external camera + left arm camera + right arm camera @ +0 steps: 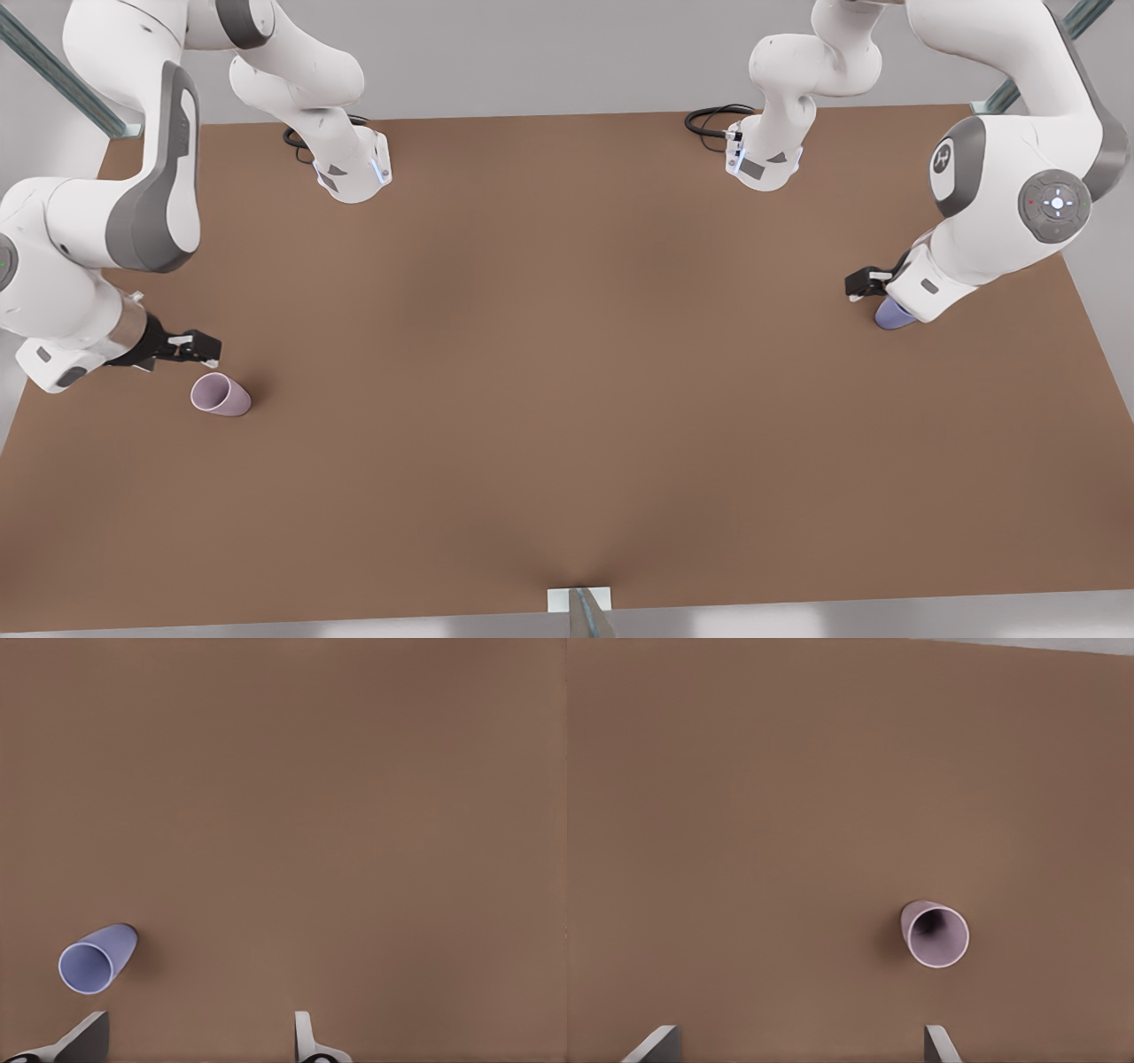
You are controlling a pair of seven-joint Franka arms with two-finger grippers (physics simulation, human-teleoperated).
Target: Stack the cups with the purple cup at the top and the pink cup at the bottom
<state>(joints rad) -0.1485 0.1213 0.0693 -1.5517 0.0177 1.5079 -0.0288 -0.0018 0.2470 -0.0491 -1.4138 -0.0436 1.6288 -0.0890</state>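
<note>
1. Brown tabletop [567,399] spans the front view, grey wall behind it, both arm bases bolted along the far edge at upper centre.
2. Pink cup [221,394] sits at the front view's lower left, upright as far as I can tell, mouth up, nothing around it. In the right wrist view it's the pink cup [935,935] lower right of centre, ahead of the finger tips, not between them.
3. Purple cup [893,315] is at the front view's right, mostly hidden under that arm's wrist. Left wrist view has the purple cup [96,958] at lower left, just off one finger tip, outside the gap.
4. So left gripper [864,285] belongs to the arm at the front view's right, right gripper [197,346] to the arm at the front view's left.
5. Claws: both spread wide, holding nothing. Left gripper [199,1036] and right gripper [802,1045] each show two tips well apart at the frame's lower edge.
6. Step, my read: approach phase. No cup gripped yet, cups well apart across the table, stacking not begun.
7. Next move likely calls for: left gripper to shift sideways until the purple cup sits between its fingers, descend, close on the wall or rim. Pink cup prob needs bringing toward centre as the base.
8. Pose: both wrists point down at the table, hovering near their cups, forearms bent in from the frame's outer edges.
</note>
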